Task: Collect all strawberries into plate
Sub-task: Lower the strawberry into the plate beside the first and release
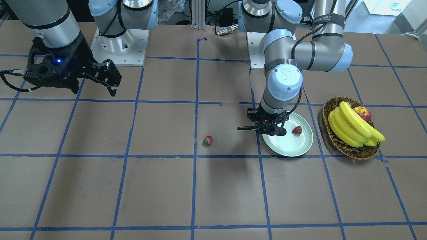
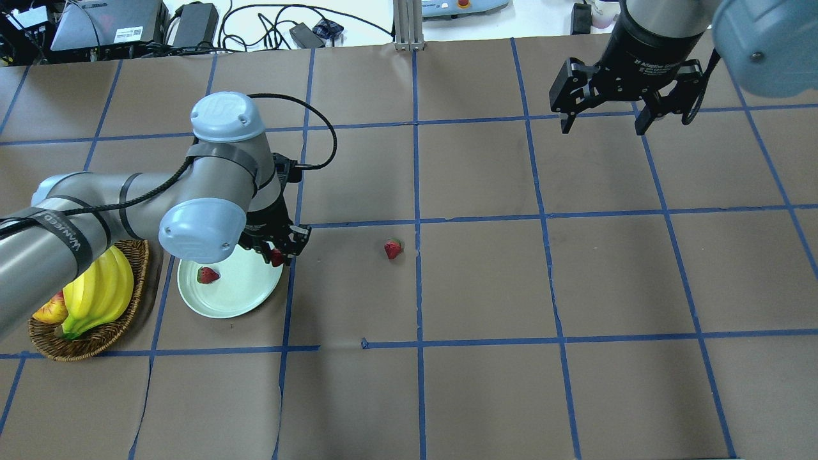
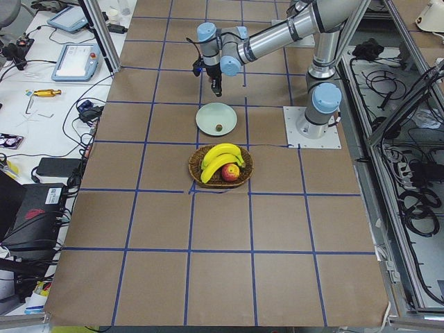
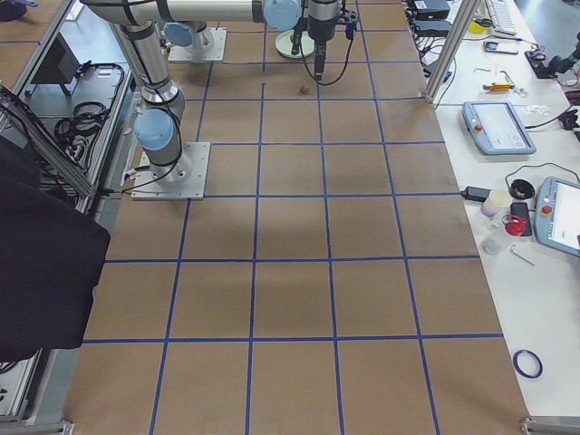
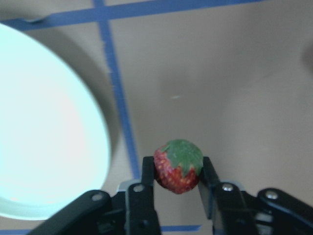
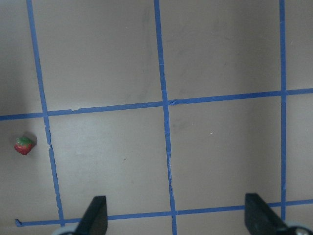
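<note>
Farthest left in the overhead view sits the wicker basket [image 2: 102, 338], and just beside it the plate [image 2: 246, 297] lies on the desk [image 2: 486, 287] with one strawberry [image 2: 207, 275] in it, toward the basket side. At the plate's right-hand rim hangs the left gripper [image 2: 277, 255], clamped on a second strawberry [image 5: 178, 165] and pinching it at its two sides, leafy cap toward the wrist camera. This is the relation that matters. In the left wrist view the plate fills the left of the picture, while the held berry shows against bare desk with a blue tape line [image 5: 120, 103] between them. The berry therefore looks to be at or just outside the rim, not over the middle. The release, I judge, calls for a short carry inward, toward the basket. Further right the third strawberry [image 2: 393, 248] lies on the desk, well apart from the plate and nearer the left arm. Far right, the right gripper [image 2: 603, 128] hangs high, jaws apart, holding nothing.
</note>
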You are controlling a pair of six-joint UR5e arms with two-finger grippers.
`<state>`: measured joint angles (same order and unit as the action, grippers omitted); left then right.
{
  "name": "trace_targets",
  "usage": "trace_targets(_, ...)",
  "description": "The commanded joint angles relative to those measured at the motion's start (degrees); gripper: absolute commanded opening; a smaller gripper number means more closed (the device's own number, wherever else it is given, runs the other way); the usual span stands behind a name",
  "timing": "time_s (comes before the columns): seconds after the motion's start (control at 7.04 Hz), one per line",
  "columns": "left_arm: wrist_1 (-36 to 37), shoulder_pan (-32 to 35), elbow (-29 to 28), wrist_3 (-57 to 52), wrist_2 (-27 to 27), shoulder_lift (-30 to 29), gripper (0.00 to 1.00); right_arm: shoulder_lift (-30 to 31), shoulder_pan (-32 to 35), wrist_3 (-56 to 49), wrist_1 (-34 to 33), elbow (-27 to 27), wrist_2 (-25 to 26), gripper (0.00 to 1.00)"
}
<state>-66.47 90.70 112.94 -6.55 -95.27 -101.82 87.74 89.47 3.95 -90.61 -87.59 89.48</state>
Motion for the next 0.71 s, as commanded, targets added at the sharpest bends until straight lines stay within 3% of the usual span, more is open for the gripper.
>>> trace_targets(0.0,0.28,-6.83,3.33,-8.11,-0.18,0.31,0.26,-0.02,0.0,0.0,-0.01,-0.04,-0.01,1.0)
trace_targets(0.43,1.43,-10.97,3.96,-10.06,-1.77,-1.88,0.27,-0.02,-0.09,-0.09,-0.01,0.23,0.17,1.0)
trace_targets(0.57,1.86,-10.98,3.96,-9.98,-1.68,-2.58,0.33,-0.02,-0.09,-0.09,-0.01,0.23,0.17,1.0)
